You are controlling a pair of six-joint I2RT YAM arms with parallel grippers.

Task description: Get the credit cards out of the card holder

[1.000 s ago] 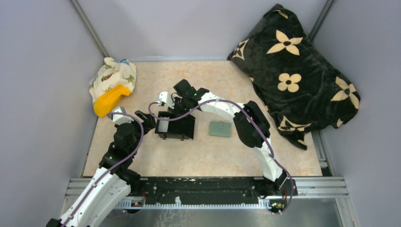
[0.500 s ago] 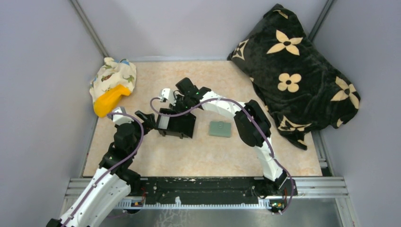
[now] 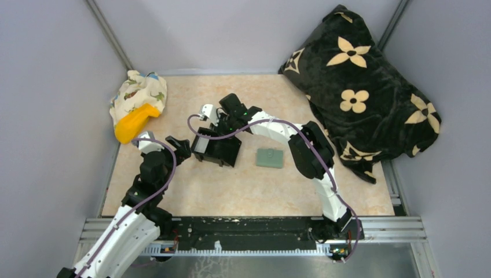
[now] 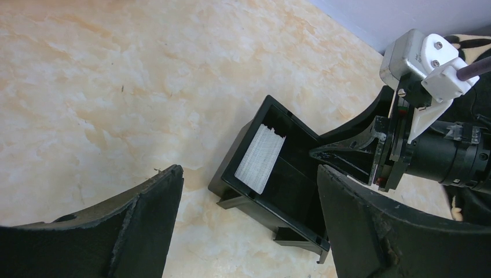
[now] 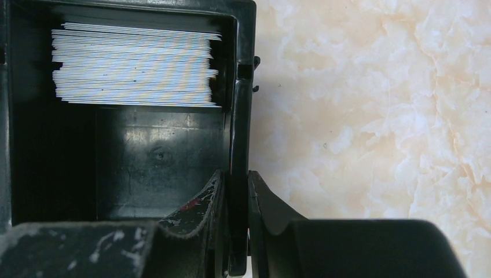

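Observation:
The sage-green card holder [image 3: 270,157] lies closed and flat on the table, right of a black plastic box [image 3: 219,152]. The credit cards are hidden from view. My right gripper [image 3: 215,130] is shut on the box's side wall [image 5: 238,145], one finger inside and one outside, and the box sits tilted. A white stack of thin cards [image 5: 136,63] rests against the box's inner wall [image 4: 260,159]. My left gripper [image 3: 177,145] hangs open just left of the box [image 4: 289,191], holding nothing.
A yellow object [image 3: 134,121] resting against a patterned cloth [image 3: 142,92] lies at the far left. A black blanket with cream flowers [image 3: 359,87] fills the right back corner. Grey walls enclose the table; a metal rail [image 3: 249,227] runs along the near edge.
My right gripper has drawn the black box slightly back. The left arm and the card holder have stayed put.

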